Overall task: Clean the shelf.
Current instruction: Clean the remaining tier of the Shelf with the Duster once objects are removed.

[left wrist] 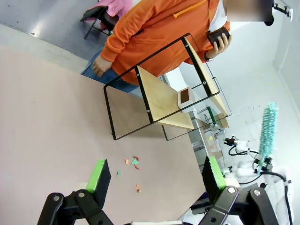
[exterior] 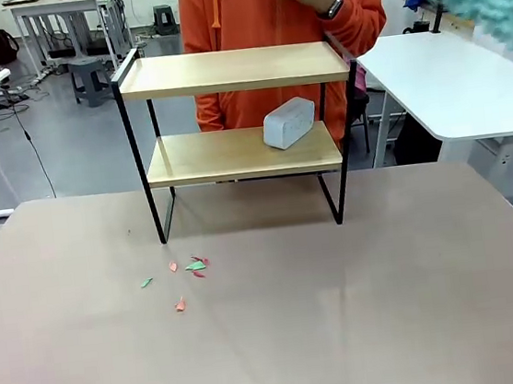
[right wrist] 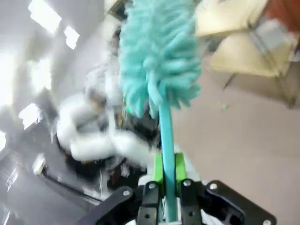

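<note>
Teal and fluffy, the duster is in my right gripper. The two fingers are closed tight on its thin handle, low near the end, and the soft head stands above them. In the front view the head is blurred at the upper right corner, high over the table and well apart from the shelf. My left gripper is wide open, with nothing between the green pads, and it hangs above the table on my side.

The shelf stands at the far part of the table, just in front of a person in an orange hoodie. Its top board is bare. A small grey box lies on the lower board, toward the right end. Some red and green scraps lie on the table near the left front leg of the shelf, not touching it.

I judge that the shelf is light. The frame is thin and the boards are stiff, so a hard push from the side may slide or tip it. Gentle strokes are better. If I must steady it, I would take the black frame at a top corner, not the edge of a board. The box is loose and could be knocked off.
</note>
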